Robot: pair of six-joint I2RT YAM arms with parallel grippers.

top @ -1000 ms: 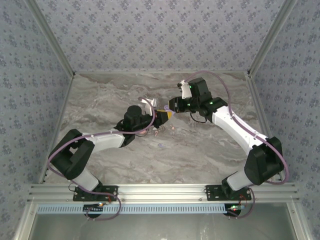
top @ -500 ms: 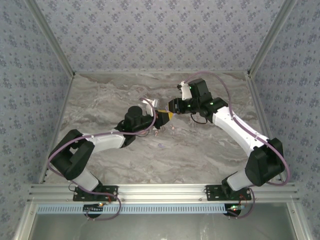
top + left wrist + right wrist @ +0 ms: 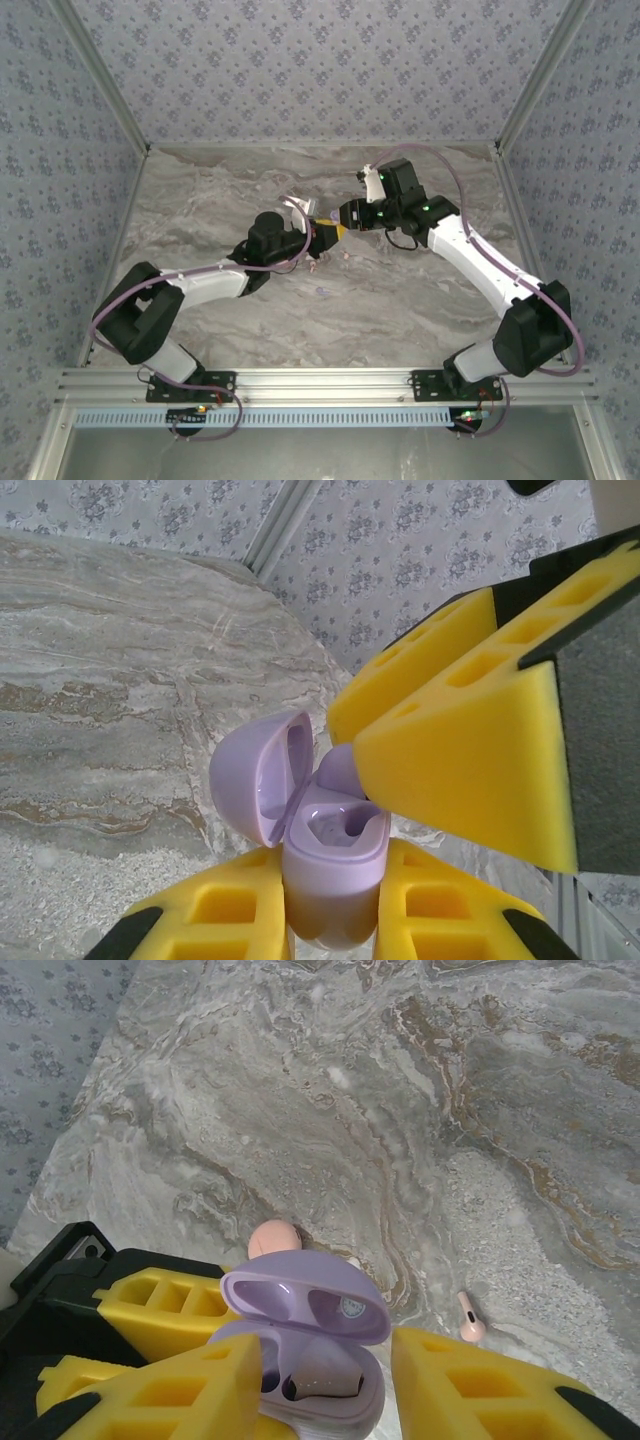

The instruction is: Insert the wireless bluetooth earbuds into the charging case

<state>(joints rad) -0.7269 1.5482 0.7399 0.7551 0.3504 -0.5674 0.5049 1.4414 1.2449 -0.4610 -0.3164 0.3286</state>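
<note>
Holding one lilac case [image 3: 335,830] in left claw [image 3: 335,885], right claw [image 3: 322,1360] parted close by, one pink earbud [image 3: 468,1318] loose

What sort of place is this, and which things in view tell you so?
Most likely a robot test cell in a lab: a left arm and a right arm are bolted to an aluminium rail at the edge of a marbled table, boxed in by patterned wall panels.

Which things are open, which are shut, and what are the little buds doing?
charging case, lid open
left gripper, shut on charging case
right gripper, open, at the charging case
lilac earbud, poking up from charging case
pink earbud, lying loose on table
</note>
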